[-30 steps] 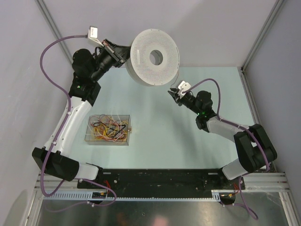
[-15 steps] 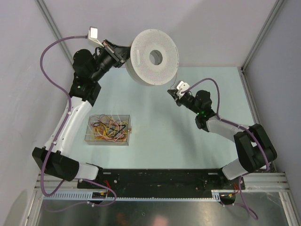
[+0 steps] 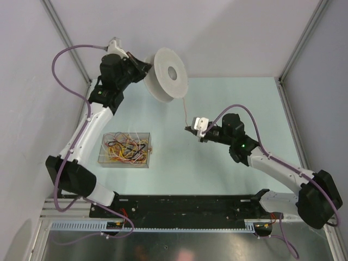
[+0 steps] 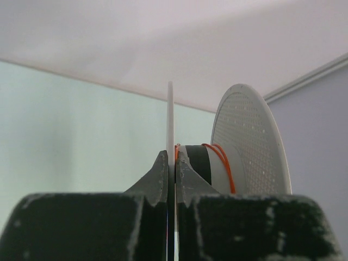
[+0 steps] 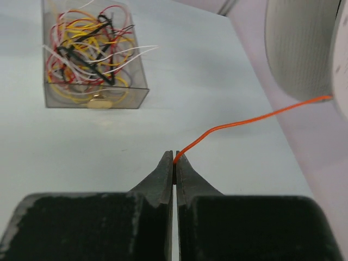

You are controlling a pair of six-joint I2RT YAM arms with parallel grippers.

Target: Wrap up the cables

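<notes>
— While the left hand [image 4: 172,161] is closed tight on the near flange of the spool [image 3: 168,73], which step is it?
— Winding, I judge. The right hand [image 5: 174,159] pinches the end of the orange cable [image 5: 244,120], fingers fully together (some turns lie on the hub).
— And next?
— Probably hold the cable taut and lead it around the hub. The other cables [image 5: 89,49] wait in the clear box [image 5: 60,100] on the worktop [image 3: 228,92].

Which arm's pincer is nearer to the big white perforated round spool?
Left. The left pincer is clamped on one flange of the white perforated round spool; the right pincer is apart from it, holding a thin orange wire running to it.
</notes>
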